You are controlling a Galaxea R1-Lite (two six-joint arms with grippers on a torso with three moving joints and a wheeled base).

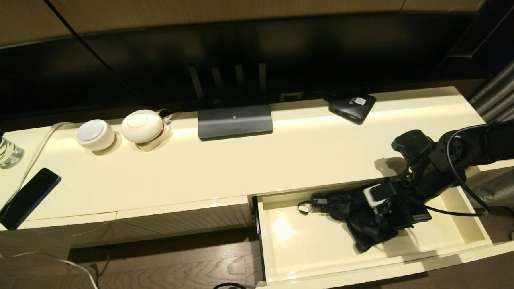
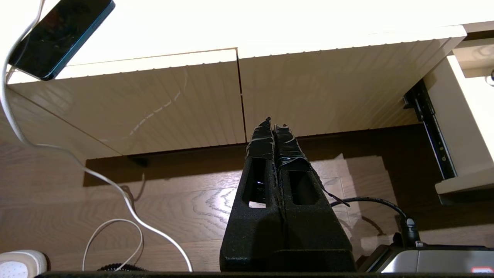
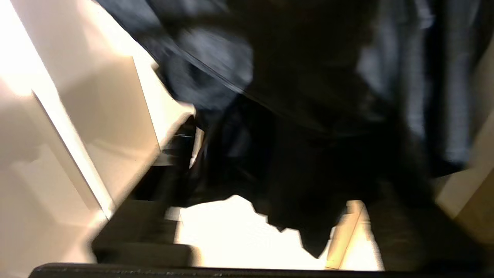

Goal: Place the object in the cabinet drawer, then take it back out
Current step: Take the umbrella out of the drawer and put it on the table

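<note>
The cabinet drawer (image 1: 297, 245) stands pulled out at the right end of the cream cabinet. Inside it lies the object (image 1: 361, 228), a black compact umbrella with loose folds, its short handle (image 1: 320, 200) and wrist loop (image 1: 304, 207) pointing toward the drawer's left side. My right gripper (image 1: 381, 210) reaches down into the drawer and sits on the umbrella's middle, buried among the folds. Dark fabric (image 3: 308, 96) fills the right wrist view over the bright drawer floor. My left gripper (image 2: 273, 123) is shut and empty, parked low over the wooden floor before the closed ribbed panels (image 2: 154, 104).
On the cabinet top stand a dark router, a flat black box with a white label (image 1: 352, 106), two white round devices (image 1: 95, 134), a phone (image 1: 28, 197) and a glass (image 1: 9, 151). A white cable (image 2: 115, 193) trails across the floor.
</note>
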